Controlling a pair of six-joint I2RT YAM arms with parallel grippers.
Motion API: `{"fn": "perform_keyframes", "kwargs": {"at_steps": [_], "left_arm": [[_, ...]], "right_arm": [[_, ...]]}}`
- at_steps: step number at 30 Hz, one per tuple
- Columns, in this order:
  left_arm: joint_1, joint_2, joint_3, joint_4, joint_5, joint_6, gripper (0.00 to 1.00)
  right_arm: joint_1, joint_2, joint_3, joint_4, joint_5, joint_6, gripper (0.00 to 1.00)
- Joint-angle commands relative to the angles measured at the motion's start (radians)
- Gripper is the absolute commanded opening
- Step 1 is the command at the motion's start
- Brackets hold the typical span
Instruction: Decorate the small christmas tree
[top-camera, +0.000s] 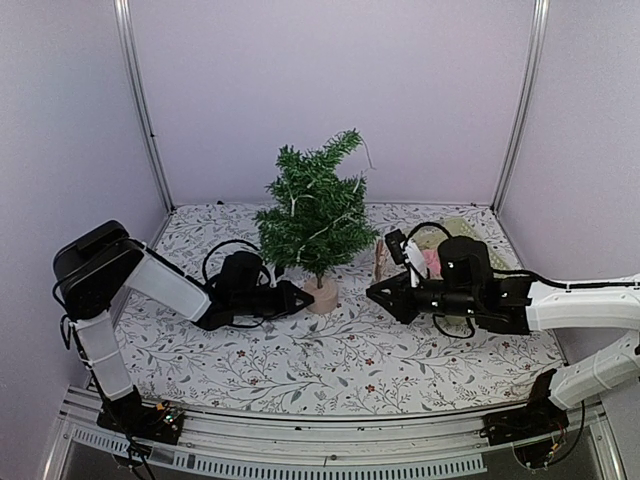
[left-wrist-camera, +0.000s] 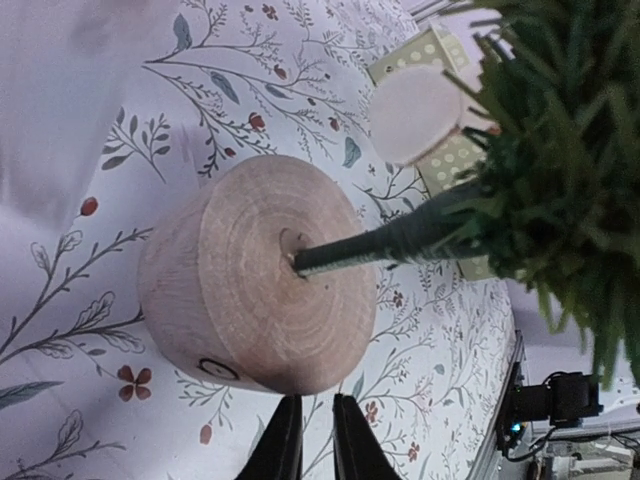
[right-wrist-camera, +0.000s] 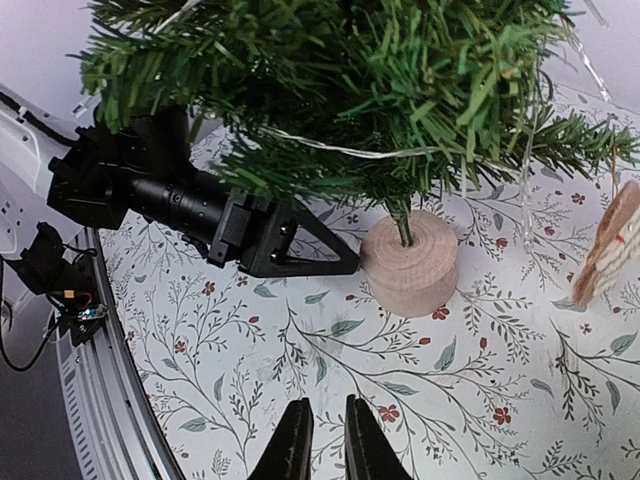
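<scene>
Currently the small christmas tree (top-camera: 315, 215) stands upright between two nearly-closed, empty grippers, left gripper (top-camera: 307, 297) just beside its base (top-camera: 322, 295), right gripper (top-camera: 373, 292) farther off.

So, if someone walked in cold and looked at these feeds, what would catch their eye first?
First the small christmas tree, upright in the middle of the table on its pale wooden base, with a thin white strand draped through the branches. Then the left gripper, low over the floral tablecloth, and right gripper, higher above it, pointing at that base from either side and holding nothing.
</scene>
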Motion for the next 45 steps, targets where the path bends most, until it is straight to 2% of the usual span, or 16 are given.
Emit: {"fn": "perform_keyframes", "kwargs": {"at_steps": [1, 6, 14, 21, 24, 34, 45], "left_arm": [[-0.006, 0.003, 0.008, 0.072, 0.021, -0.007, 0.13], [-0.003, -0.048, -0.049, 0.116, 0.025, -0.004, 0.15], [0.021, -0.236, -0.218, 0.160, -0.092, -0.005, 0.22], [0.036, -0.395, -0.277, 0.058, -0.217, 0.009, 0.26], [0.043, -0.444, -0.282, 0.007, -0.254, 0.028, 0.28], [0.069, -0.587, -0.276, -0.133, -0.277, 0.122, 0.30], [0.104, -0.711, -0.283, -0.242, -0.337, 0.144, 0.31]], "right_arm": [[0.007, 0.047, -0.026, 0.106, 0.060, 0.063, 0.15], [0.008, 0.147, -0.016, 0.178, 0.082, 0.140, 0.15], [0.007, 0.312, 0.013, 0.302, 0.090, 0.259, 0.15], [0.007, 0.446, 0.078, 0.342, 0.119, 0.283, 0.18], [0.003, 0.497, 0.094, 0.374, 0.146, 0.305, 0.22], [-0.040, 0.625, 0.131, 0.495, 0.116, 0.402, 0.23], [-0.070, 0.758, 0.228, 0.521, 0.059, 0.419, 0.23]]}}
